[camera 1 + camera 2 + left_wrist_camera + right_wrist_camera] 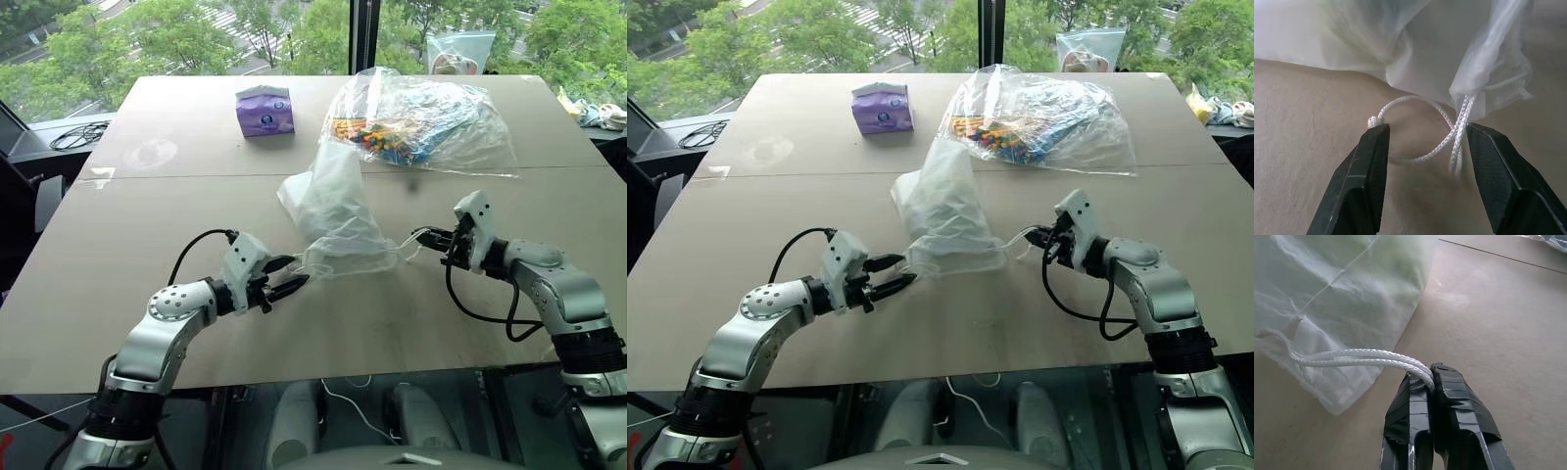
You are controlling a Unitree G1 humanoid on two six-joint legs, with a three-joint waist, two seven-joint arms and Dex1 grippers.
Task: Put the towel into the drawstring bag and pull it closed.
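Note:
The white semi-translucent drawstring bag [338, 211] lies bulged in the middle of the table, its mouth end toward me. The towel is hidden. My left gripper [292, 274] is open just off the bag's near left corner. In the left wrist view a white cord loop [1409, 98] from the bag lies on the table between its fingertips [1374, 142], held by neither. My right gripper [423, 240] is shut on the bag's other cord loop [1361, 355], which runs in a slack curve from the bag's right corner to its tips.
A small purple tissue pack [265, 110] stands at the far left of the table. A large clear plastic bag [421, 122] with colourful contents lies just behind the drawstring bag. Another clear zip bag [460, 49] leans at the far edge. The table's near edge [323, 377] runs just below both arms.

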